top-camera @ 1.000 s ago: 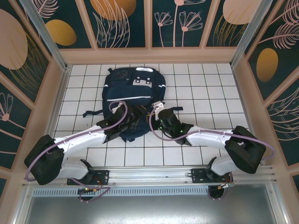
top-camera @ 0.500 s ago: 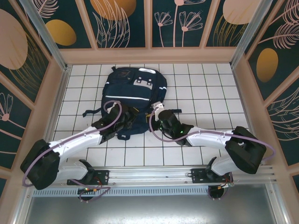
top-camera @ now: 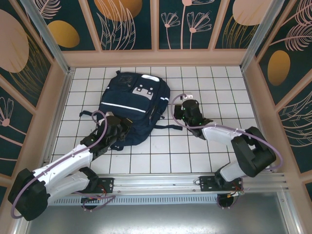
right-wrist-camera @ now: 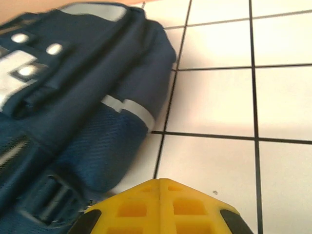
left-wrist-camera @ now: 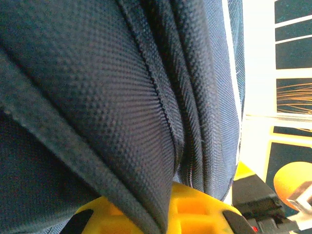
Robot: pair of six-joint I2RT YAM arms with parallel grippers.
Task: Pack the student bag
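The student bag (top-camera: 132,100), a big navy backpack with a thin white stripe and white-grey buckle patches, lies tilted on the white tiles at the left of centre. My left gripper (top-camera: 121,129) is at its near bottom edge. In the left wrist view, navy bag fabric (left-wrist-camera: 97,97) covers almost everything, and a fold of it is pinched in the shut yellow left gripper (left-wrist-camera: 163,200). My right gripper (top-camera: 179,109) sits just right of the bag, apart from it. In the right wrist view the right gripper (right-wrist-camera: 161,182) is shut and empty over the tiles, with the bag (right-wrist-camera: 73,97) on the left.
A dark strap (top-camera: 168,127) trails from the bag's right side across the tiles toward the right arm, and another strap (top-camera: 87,114) sticks out on the left. Wooden-framed patterned walls (top-camera: 58,97) enclose the tiled floor (top-camera: 219,92). A metal rail (top-camera: 161,187) runs along the near edge.
The left gripper has shut on the bag's fabric and drawn back to the left, sliding and turning the bag leftward. The right gripper has moved up and right, off the bag.
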